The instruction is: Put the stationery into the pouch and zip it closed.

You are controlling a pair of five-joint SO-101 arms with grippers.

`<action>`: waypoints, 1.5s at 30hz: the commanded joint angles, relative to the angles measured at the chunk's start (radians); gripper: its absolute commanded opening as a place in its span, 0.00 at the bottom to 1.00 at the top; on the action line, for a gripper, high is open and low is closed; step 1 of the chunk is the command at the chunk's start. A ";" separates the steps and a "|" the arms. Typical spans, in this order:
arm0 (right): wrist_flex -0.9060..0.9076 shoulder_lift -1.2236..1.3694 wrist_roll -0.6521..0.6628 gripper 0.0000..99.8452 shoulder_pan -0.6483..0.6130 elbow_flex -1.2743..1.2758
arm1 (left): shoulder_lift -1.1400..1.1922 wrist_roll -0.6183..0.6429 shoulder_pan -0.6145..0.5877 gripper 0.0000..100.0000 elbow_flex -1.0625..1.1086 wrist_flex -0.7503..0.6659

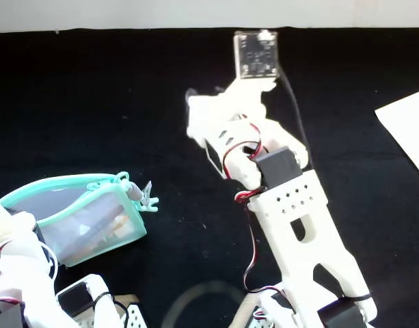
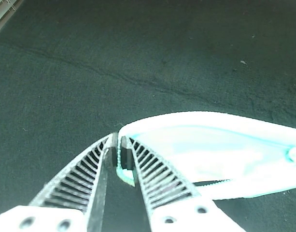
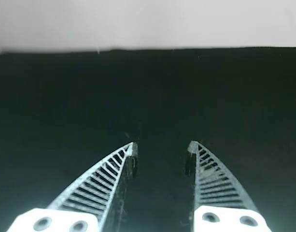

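A clear pouch (image 1: 93, 222) with teal trim lies at the near left of the black table, with stationery visible through its side. Its zip pull (image 1: 146, 197) sticks out at the end facing the table's middle, and the teal rim gapes along the top. My left gripper (image 2: 119, 153) is shut on the pouch's (image 2: 210, 150) teal zip tape at the opposite end, at the left edge of the high view. My right gripper (image 3: 160, 154) stands open with nothing between its fingers. It hovers over bare table near the middle back (image 1: 194, 102), well apart from the pouch.
A white sheet (image 1: 409, 130) lies at the table's right edge. The right arm's body (image 1: 298, 225) stretches from the near edge to the middle. The table's far edge meets a white wall (image 3: 148, 24). Black cloth between pouch and right arm is bare.
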 commanded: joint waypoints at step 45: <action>-0.162 -0.031 -0.029 0.17 -0.455 0.618 | -0.001 0.006 -0.012 0.01 0.096 0.006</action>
